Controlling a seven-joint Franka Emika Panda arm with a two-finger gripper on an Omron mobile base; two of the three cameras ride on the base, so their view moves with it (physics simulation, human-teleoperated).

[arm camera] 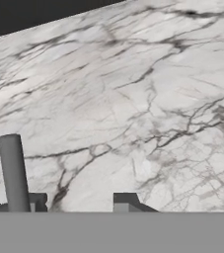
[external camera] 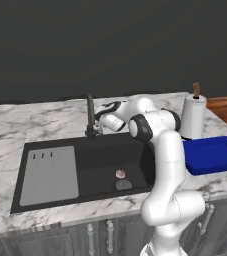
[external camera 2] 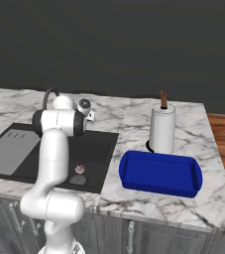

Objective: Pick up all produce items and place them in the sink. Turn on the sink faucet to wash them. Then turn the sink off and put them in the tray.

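Marble counter (external camera: 5, 125): pale stone with grey veins; it runs across the middle of both base views and takes up most of the hand view behind the finger tips.
Drainboard panel (external camera: 50, 175): flat grey slab with three short slots, lying in the left part of the basin in the left base view.
Sink (external camera: 97, 155): black rectangular basin sunk into the counter, left of centre in the left base view and at the left edge of the right base view.
Sink faucet (external camera: 90, 117): thin dark spout standing upright on the counter at the basin's back rim; in the hand view a grey upright post at lower left, just beside the finger tips.
Produce item (external camera: 120, 173): small pinkish bulb on the basin floor, touching or just above the round grey drain (external camera: 124, 185); also visible low in the basin in the right base view.
Gripper (external camera: 101, 129): near the faucet base, over the basin's back rim; the fingers are parted.
Paper towel roll (external camera 2: 162, 129): white, upright on a brown spindle, right of the basin and behind the tray.
Tray (external camera 2: 134, 181): bright blue, shallow, on the counter at the right, well apart from the bulb.
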